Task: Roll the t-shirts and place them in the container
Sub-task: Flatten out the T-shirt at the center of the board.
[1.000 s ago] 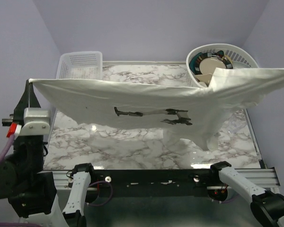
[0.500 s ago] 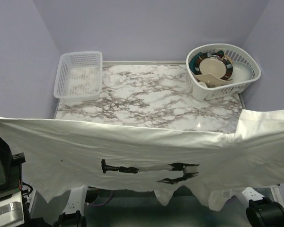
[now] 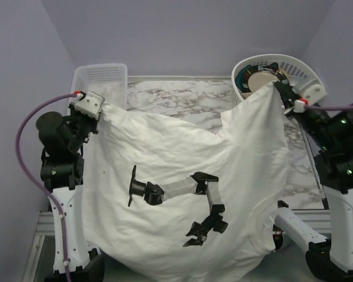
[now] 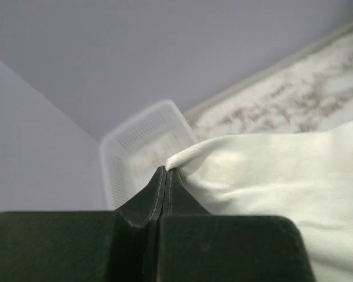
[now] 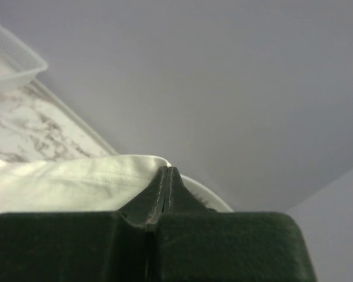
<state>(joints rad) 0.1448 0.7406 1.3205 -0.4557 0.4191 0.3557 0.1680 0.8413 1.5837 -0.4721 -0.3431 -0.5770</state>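
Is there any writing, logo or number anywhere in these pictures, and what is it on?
No readable text in any view.
T-shirt: only a black graphic that looks like a jointed arm, with no letters.
Rectangular basket, round basket and plate: no labels show. The plate's rim has coloured blocks, not writing.

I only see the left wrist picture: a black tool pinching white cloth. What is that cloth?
Observer: From the top view, a white t-shirt with a black print, held up in the air.
Operator: What holds the other corner?
Observer: The right tool, shut on it, beside a round basket holding dishes.
Operator: Is it stretched tight?
Observer: No, it sags loosely, hiding most of the marble table.
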